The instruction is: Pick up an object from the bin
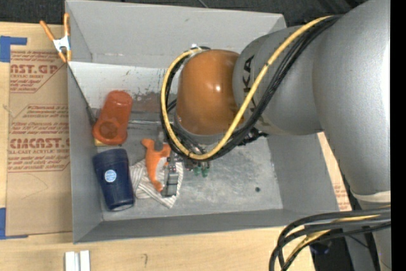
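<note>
A small orange plastic piece (153, 158) lies left of the bin's (228, 193) middle, its lower end on a crumpled white wrapper (146, 186) — the gripper (172, 176) is down just beside it, over the wrapper's right edge; clenched or released, I cannot tell. Further left lie a dark blue can (114, 179) and an orange cup (113, 116), tipped over.

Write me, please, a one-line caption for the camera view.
KUKA arm's gripper low in the grey bin, over a small orange thing and white wrapper, beside a blue cylinder and orange cup.
</note>
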`<state>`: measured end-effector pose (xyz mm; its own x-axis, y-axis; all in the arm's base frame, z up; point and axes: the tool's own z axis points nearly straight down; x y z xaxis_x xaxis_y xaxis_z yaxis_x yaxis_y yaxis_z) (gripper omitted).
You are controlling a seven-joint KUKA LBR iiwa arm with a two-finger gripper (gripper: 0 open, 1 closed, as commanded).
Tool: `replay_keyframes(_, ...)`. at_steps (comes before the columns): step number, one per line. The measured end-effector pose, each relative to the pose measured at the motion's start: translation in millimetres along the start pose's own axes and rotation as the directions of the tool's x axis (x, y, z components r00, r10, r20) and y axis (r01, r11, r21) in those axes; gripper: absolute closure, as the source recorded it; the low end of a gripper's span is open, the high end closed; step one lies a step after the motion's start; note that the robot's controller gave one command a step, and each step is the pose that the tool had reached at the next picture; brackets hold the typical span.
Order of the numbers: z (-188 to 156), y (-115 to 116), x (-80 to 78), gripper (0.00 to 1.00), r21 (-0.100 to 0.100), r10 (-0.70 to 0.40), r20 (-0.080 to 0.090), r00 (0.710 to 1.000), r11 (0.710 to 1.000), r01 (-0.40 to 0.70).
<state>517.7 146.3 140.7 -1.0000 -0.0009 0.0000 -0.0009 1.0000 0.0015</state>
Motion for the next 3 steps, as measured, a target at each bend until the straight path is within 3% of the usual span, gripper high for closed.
replay_keyframes(1,39,-34,-40.2,0.0,-0.002,0.042,0.007,0.999,0.999,-0.042)
replay_keyframes(2,71,-49,-19.2,1.0,0.0,-0.13,-0.001,0.991,0.991,0.13)
replay_keyframes(3,71,-49,-19.2,1.0,0.0,-0.13,-0.001,0.991,0.991,0.13)
